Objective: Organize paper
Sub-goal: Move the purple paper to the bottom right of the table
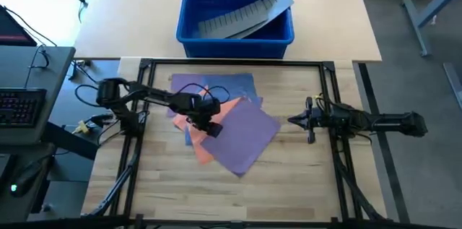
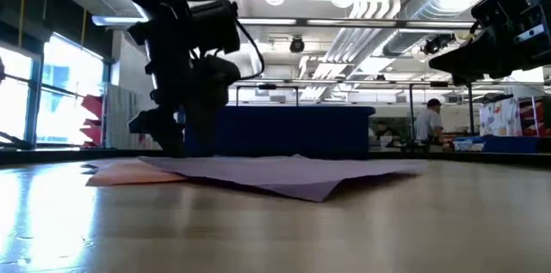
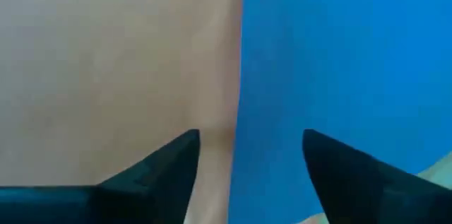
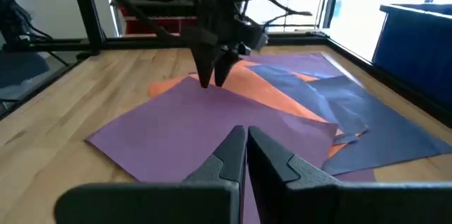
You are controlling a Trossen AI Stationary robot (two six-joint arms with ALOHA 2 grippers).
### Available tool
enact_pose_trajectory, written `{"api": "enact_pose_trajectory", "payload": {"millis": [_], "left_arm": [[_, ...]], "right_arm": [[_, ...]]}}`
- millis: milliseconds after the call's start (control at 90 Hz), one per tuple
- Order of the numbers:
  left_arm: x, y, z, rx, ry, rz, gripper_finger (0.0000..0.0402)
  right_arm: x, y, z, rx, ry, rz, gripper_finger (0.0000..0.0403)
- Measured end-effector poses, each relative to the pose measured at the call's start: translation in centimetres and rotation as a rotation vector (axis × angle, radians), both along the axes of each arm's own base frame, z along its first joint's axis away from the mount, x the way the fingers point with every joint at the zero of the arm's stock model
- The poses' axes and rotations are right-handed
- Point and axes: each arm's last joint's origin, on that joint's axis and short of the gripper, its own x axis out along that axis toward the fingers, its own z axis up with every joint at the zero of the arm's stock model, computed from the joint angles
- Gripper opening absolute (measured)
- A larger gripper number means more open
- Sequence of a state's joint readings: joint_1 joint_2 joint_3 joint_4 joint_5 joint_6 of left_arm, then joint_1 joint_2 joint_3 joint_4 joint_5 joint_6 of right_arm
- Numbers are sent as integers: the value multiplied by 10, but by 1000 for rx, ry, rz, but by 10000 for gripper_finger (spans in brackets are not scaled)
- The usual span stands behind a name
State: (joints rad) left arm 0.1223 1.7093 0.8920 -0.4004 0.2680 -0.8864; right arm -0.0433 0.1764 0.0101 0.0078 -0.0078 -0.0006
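Overlapping sheets of paper lie flat in a loose pile at the table's middle: a large purple sheet [image 1: 245, 139] on top at the near right, an orange sheet [image 4: 282, 100] under it, and blue sheets [image 4: 367, 118] toward the far side. My left gripper [image 3: 251, 143] is open and points down at the pile's left part [image 4: 215, 83]. Its fingers straddle the line where an orange sheet [image 3: 113, 61] meets the large purple sheet. My right gripper [image 4: 246, 139] is shut and hovers level to the right of the pile [image 1: 292, 121]. My left gripper comes at the pile from above with its fingertips [image 3: 187, 146] very low over the orange and purple sheets. I cannot tell whether they touch the paper. The sheets lie flat on the table.
A blue plastic bin [image 1: 189, 30] with a grey ridged strip [image 1: 245, 16] in it stands on the far table behind the work area. A black frame [image 1: 238, 63] borders the wooden top. Bare wood shows near and right of the pile.
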Motion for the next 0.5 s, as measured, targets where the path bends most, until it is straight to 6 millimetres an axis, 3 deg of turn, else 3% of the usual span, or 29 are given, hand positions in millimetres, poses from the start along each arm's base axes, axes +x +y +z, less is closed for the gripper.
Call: {"api": "enact_pose_trajectory", "payload": {"millis": [222, 500], "left_arm": [[6, -3, -2, -46, -40, -3, 220], [4, 0, -6, 67, -6, -2, 131]], "right_arm": [[0, 0, 0, 0, 0, 0, 0], [0, 0, 0, 0, 0, 0, 0]]}}
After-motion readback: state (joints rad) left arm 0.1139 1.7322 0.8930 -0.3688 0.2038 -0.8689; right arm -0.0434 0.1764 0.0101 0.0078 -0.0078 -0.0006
